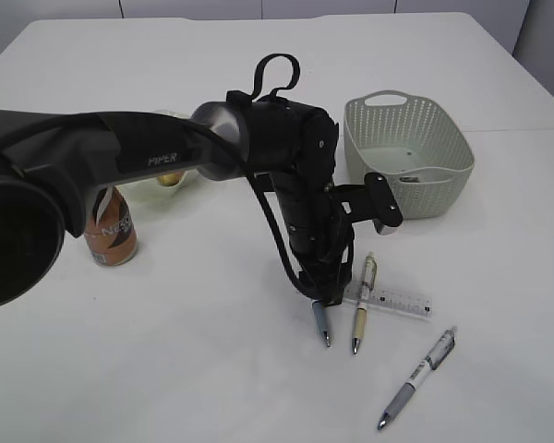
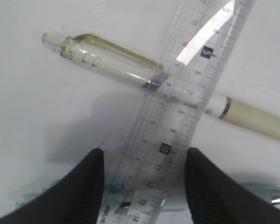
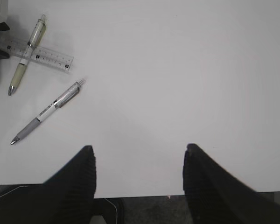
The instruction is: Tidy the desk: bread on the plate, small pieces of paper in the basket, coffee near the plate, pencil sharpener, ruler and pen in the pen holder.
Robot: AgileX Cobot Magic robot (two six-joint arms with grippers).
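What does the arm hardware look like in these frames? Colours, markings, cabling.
The left arm is matte black with white PIPER lettering, a silver-grey joint collar and black cables looping along the wrist. The left gripper has black, tapered fingers with finely ribbed pads. The right gripper shows the same black ribbed fingers.

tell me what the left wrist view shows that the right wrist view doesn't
Only the left wrist view shows the left gripper, open, its fingers on either side of the clear ruler, up close.

Only the right wrist view shows the right gripper, open over bare desk, and the grey-grip pen lying apart.

Both show the ruler with the beige pen crossed beneath it.
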